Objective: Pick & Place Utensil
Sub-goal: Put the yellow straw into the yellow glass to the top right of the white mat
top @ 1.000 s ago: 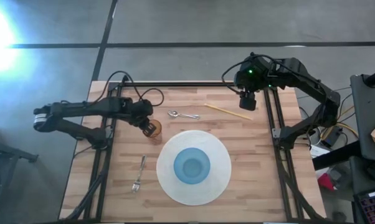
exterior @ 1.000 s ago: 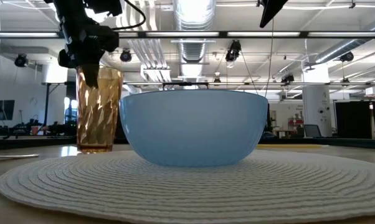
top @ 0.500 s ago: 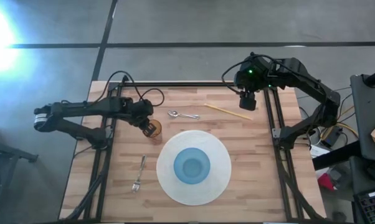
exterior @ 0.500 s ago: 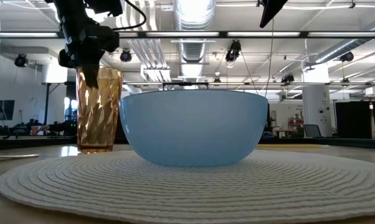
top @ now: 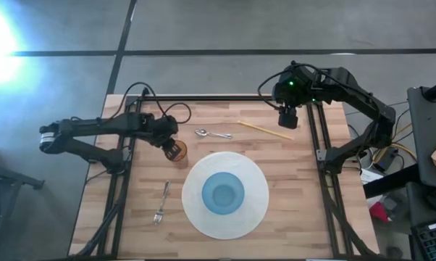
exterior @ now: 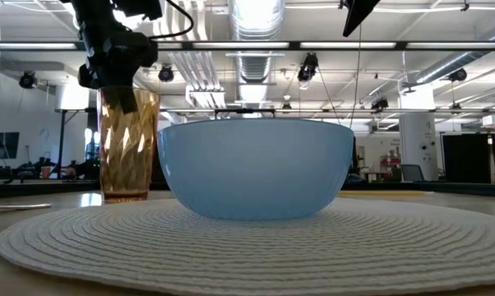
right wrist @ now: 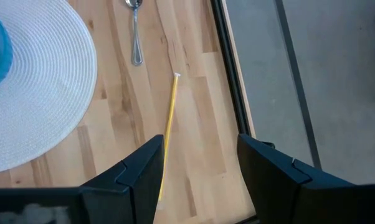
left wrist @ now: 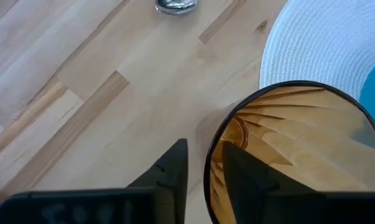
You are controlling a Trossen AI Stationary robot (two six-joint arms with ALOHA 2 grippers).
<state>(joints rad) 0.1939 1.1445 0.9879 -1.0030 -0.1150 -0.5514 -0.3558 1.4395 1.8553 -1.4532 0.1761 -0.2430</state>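
Left gripper (left wrist: 203,180) astride amber cup (top: 177,151) rim, parted. Right gripper (right wrist: 200,171) half open, empty, over yellow stick (right wrist: 169,124): thin, stiff, probably slippery; best pinched mid-length.

Placemat (top: 258,185) with blue bowl (top: 223,193) fills the table's (top: 298,217) middle toward the near edge. Amber glass (top: 177,150) stands just off the mat's far-left rim, blocking that side. Bare wood along the left edge, save a fork (top: 161,203). Spoon (top: 212,133) and yellow stick (top: 264,130) lie near the far edge. Near-right corner open.
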